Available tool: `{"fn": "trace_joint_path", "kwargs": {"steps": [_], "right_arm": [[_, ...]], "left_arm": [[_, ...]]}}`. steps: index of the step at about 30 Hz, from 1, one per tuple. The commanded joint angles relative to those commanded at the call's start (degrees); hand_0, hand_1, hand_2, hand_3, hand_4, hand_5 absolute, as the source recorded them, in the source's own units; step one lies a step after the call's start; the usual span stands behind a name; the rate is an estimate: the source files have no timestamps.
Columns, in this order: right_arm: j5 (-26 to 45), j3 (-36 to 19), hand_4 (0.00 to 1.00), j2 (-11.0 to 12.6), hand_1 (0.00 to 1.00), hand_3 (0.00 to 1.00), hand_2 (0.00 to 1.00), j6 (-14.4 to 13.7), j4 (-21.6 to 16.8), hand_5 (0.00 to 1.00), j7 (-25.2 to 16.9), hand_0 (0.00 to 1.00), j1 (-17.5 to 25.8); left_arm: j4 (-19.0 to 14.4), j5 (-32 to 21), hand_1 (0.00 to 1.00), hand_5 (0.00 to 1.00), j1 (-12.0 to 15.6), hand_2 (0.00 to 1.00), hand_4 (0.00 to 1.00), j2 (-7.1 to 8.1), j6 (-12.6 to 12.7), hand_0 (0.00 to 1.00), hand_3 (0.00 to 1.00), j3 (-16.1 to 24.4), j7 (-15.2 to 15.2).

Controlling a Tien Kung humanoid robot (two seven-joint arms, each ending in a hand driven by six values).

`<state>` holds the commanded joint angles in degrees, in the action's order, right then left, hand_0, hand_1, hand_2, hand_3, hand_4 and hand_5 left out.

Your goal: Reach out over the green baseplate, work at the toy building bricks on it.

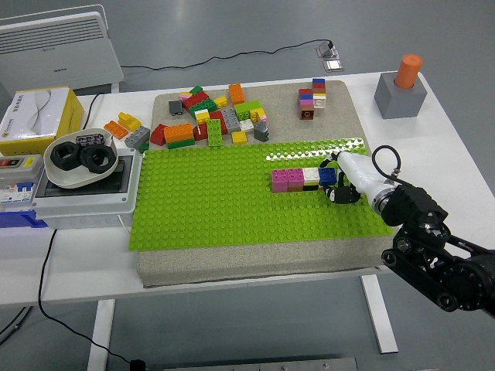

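Brick row [303, 179]: magenta, white, blue; on green baseplate [209, 201], right part.
Right hand [346, 185]: at row's right end, touching blue brick; finger state cannot tell.
Loose bricks [213, 120]: far-left, beyond baseplate.
Small stack [312, 97]: far, on grey mat.

A white tabletop [433, 139] carries everything. A grey mat [255, 259] lies in its middle, bearing the green baseplate [209, 201] and a heap of loose bricks [213, 120] at the mat's far edge. At the left sit a grey electrical box [77, 202], with a white bowl [73, 174] on top, and a yellow carton [39, 116] behind it. A few bricks [128, 130] lie on the bare tabletop between carton and mat. A grey block [400, 97] with an orange peg stands at the far right corner
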<state>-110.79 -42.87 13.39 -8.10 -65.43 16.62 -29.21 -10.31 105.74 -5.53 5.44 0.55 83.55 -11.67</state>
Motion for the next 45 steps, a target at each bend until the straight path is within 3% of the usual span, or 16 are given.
{"fn": "trace_joint_path", "kwargs": {"steps": [13,14,15,20,21,26,27,32,33,38,39,45], "right_arm": [[0.48,-0.38,0.673,0.26,0.094,0.680,0.233,0.68,-1.35,0.140,-0.08,0.113,0.18],[0.40,-0.60,0.673,0.33,0.094,0.680,0.233,0.70,-1.77,0.140,-0.14,0.113,0.24],[0.19,-0.87,0.776,0.43,0.090,0.712,0.230,0.68,-2.29,0.169,-0.18,0.111,0.35],[-4.65,-2.61,0.776,1.22,0.090,0.712,0.230,-0.86,-6.37,0.169,0.87,0.111,1.76],[-5.88,-2.99,0.954,1.35,0.079,0.783,0.212,-1.48,-7.27,0.307,1.36,0.095,2.24],[-13.53,-5.40,0.954,1.94,0.079,0.783,0.212,-5.30,-13.02,0.307,5.21,0.095,6.46],[-15.04,-5.58,0.955,2.02,0.061,0.745,0.182,-5.91,-14.23,0.467,6.04,0.069,7.43],[-19.21,-4.83,0.955,1.95,0.061,0.745,0.182,-7.01,-15.80,0.467,7.76,0.069,10.29],[-19.21,-4.56,0.676,1.93,0.043,0.692,0.180,-7.02,-15.61,0.285,7.75,0.051,10.48],[-19.21,-2.81,0.676,1.74,0.043,0.692,0.180,-7.27,-14.07,0.285,7.43,0.051,10.52],[-19.21,-2.53,0.574,1.66,0.042,0.680,0.173,-7.33,-13.69,0.246,7.37,0.048,10.40],[-19.20,-1.67,0.545,1.06,0.040,0.681,0.172,-7.48,-11.04,0.214,7.11,0.057,9.80]], "left_arm": [[0.00,-0.13,0.585,0.427,0.06,0.507,0.475,-0.03,0.11,0.717,0.569,0.19,0.21],[0.00,-0.09,0.585,0.427,0.06,0.507,0.475,-0.04,0.11,0.717,0.569,0.21,0.21],[0.00,-0.07,0.585,0.427,0.05,0.508,0.474,-0.04,0.11,0.717,0.569,0.22,0.21],[0.00,-0.29,0.585,0.427,0.09,0.508,0.474,-0.06,0.18,0.717,0.569,0.19,0.26],[0.00,-0.30,0.585,0.433,0.09,0.506,0.474,-0.06,0.20,0.717,0.570,0.20,0.28],[0.00,-0.50,0.585,0.433,0.16,0.506,0.474,-0.12,0.37,0.717,0.570,0.25,0.38],[0.00,-0.62,0.585,0.437,0.21,0.507,0.474,-0.14,0.43,0.717,0.569,0.28,0.41],[0.00,-0.54,0.585,0.437,0.33,0.507,0.474,-0.34,0.60,0.717,0.569,0.51,0.43],[0.00,-0.50,0.585,0.441,0.34,0.507,0.475,-0.38,0.60,0.718,0.570,0.52,0.43],[0.00,-0.35,0.585,0.441,0.38,0.507,0.475,-0.48,0.55,0.718,0.570,0.69,0.50],[0.00,-0.31,0.586,0.444,0.38,0.508,0.476,-0.49,0.53,0.718,0.571,0.71,0.50],[0.00,-0.37,0.586,0.446,0.38,0.507,0.476,-0.46,0.47,0.719,0.570,0.61,0.53]]}}
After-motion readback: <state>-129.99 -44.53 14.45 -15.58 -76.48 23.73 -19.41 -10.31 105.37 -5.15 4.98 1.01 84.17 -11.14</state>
